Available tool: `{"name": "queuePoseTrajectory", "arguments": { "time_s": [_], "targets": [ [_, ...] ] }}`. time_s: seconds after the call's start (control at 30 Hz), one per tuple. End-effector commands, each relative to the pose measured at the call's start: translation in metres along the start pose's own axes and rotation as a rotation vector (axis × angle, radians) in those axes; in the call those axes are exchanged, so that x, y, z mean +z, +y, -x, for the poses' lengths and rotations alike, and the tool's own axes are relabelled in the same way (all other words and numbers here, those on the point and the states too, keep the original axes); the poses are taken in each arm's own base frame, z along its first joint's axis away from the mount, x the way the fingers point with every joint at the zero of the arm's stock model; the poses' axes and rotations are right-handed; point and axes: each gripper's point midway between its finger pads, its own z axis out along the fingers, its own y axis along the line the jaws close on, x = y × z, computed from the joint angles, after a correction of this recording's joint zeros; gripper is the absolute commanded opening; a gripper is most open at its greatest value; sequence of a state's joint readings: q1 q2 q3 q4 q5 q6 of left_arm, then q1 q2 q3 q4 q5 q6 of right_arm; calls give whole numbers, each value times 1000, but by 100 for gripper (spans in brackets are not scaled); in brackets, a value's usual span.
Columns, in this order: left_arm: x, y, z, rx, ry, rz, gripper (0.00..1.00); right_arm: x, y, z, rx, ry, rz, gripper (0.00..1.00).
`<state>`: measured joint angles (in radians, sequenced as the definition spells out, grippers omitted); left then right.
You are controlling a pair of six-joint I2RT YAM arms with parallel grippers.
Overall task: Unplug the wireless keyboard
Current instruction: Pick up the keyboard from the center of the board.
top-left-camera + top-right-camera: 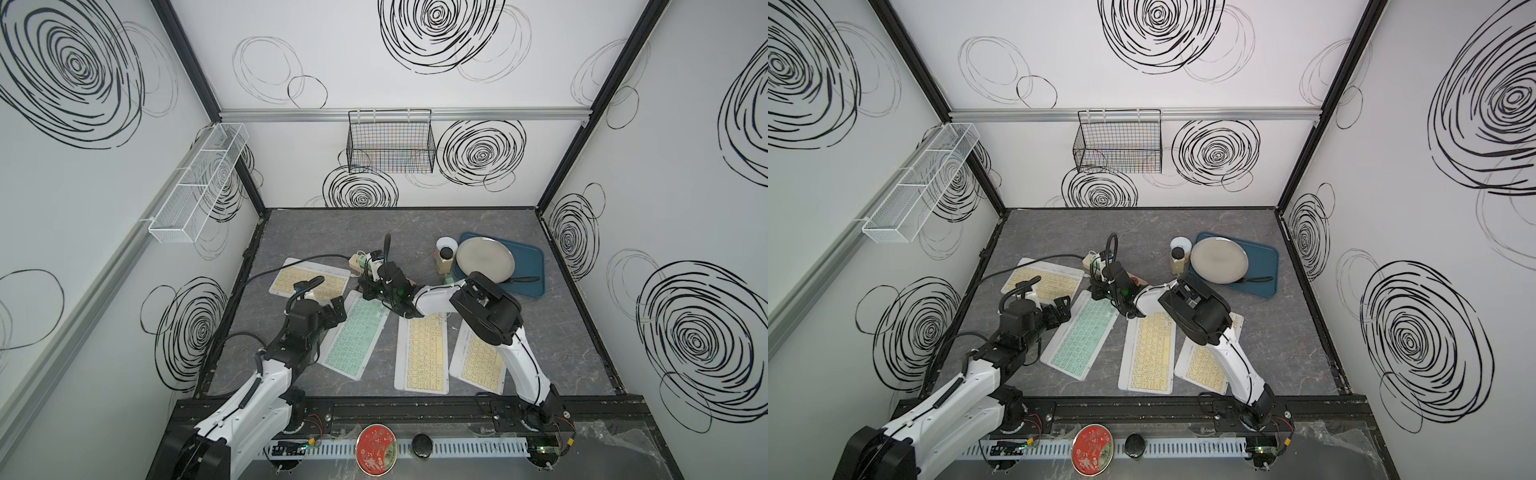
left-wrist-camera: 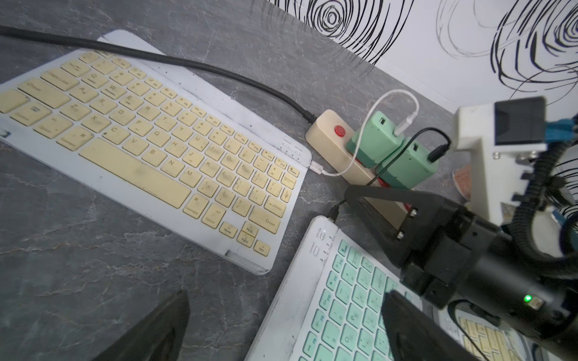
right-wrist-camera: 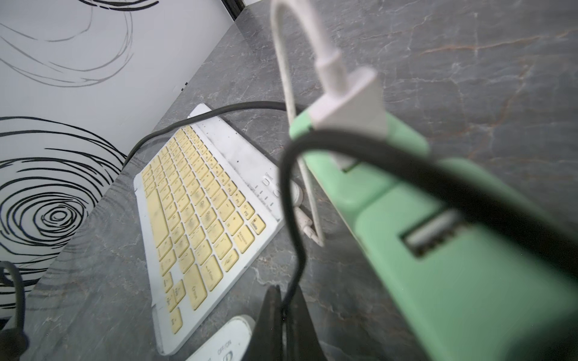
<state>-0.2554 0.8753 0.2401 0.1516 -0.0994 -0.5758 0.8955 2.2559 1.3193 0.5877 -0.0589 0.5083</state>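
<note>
A mint-green keyboard [image 1: 357, 336] [image 1: 1081, 338] [image 2: 344, 297] lies on the grey table. A thin black cable [image 3: 291, 218] [image 2: 433, 134] runs from a green charger [image 2: 409, 159] [image 3: 438, 250] on the beige power strip [image 2: 325, 131] [image 1: 354, 262] to a plug [image 2: 333, 213] at that keyboard's top corner. My right gripper [image 3: 286, 290] [image 1: 368, 291] is shut on this black cable just above the plug. My left gripper [image 2: 286, 300] [image 1: 336, 308] [image 1: 1061, 308] hangs open over the green keyboard's left edge, holding nothing. A yellow-keyed keyboard [image 1: 309, 278] [image 2: 150, 140] [image 3: 194, 212] takes a white cable [image 2: 375, 106].
Two more yellow-keyed keyboards [image 1: 422, 353] [image 1: 478, 361] lie under my right arm. A blue tray [image 1: 536, 266] with a round plate [image 1: 484, 259], a jar [image 1: 445, 257] and a white cup [image 1: 446, 242] stand at the back right. Wire baskets [image 1: 390, 143] [image 1: 199, 183] hang on the walls.
</note>
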Motion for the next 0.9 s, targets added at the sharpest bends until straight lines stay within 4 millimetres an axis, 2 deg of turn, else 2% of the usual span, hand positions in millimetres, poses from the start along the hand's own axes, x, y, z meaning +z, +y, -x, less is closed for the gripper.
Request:
{"name": "queuePoseTrajectory", "arguments": {
  "time_s": [0.0,0.37,0.57,0.73,0.87],
  "targets": [
    [4,-19,11,2,-14,-68,99,-18,28,32,-24,-59,75,0],
    [18,-38,-6,20,55,-180,99,-37,50,59,17,-93,199,0],
    [20,-38,-14,12,58,-219,98,-38,50,62,66,-92,252,0],
    [22,-53,-16,-23,73,-323,93,-39,52,66,69,-95,264,0],
    [24,-54,-19,-36,85,-340,90,-40,54,68,63,-100,268,0]
  ]
}}
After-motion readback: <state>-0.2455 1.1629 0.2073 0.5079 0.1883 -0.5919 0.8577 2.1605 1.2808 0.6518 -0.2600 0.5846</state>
